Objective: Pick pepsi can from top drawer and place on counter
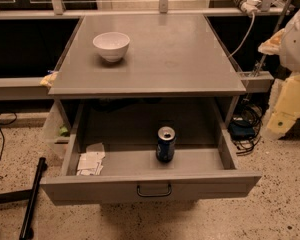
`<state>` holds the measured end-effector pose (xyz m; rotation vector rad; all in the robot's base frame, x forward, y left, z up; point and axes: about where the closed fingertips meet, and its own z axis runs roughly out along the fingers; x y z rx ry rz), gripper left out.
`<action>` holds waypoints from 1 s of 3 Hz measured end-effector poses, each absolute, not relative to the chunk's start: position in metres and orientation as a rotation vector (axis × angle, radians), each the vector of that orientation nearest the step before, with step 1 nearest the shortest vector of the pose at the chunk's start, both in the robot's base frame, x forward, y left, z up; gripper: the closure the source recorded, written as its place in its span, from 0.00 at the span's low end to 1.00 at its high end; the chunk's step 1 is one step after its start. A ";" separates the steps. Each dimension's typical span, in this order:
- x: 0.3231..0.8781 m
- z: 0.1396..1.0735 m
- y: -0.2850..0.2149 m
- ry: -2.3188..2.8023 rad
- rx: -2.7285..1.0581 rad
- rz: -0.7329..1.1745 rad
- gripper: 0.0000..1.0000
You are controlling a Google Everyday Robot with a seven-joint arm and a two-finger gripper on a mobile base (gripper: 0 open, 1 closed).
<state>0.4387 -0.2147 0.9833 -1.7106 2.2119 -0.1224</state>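
The top drawer [150,186] is pulled out, its front panel with the dark handle nearest me. The pepsi can [165,144] stands upright inside it, right of centre and near the front. Above it, the grey counter [160,59] spans the drawer's width. My gripper [285,109] hangs at the right edge of the camera view, outside the drawer. It is higher than the drawer and well to the right of the can, touching nothing.
A white bowl [111,45] sits on the counter's left rear. White paper scraps [91,162] lie in the drawer's front-left corner. Cables [242,131] lie on the floor to the right. A black bar [32,196] lies on the floor to the left.
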 end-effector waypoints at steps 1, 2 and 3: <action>0.439 0.983 -0.215 2.212 -1.711 -0.122 0.00; 0.441 0.981 -0.214 2.196 -1.691 -0.125 0.18; 0.455 0.948 -0.208 2.173 -1.664 -0.082 0.41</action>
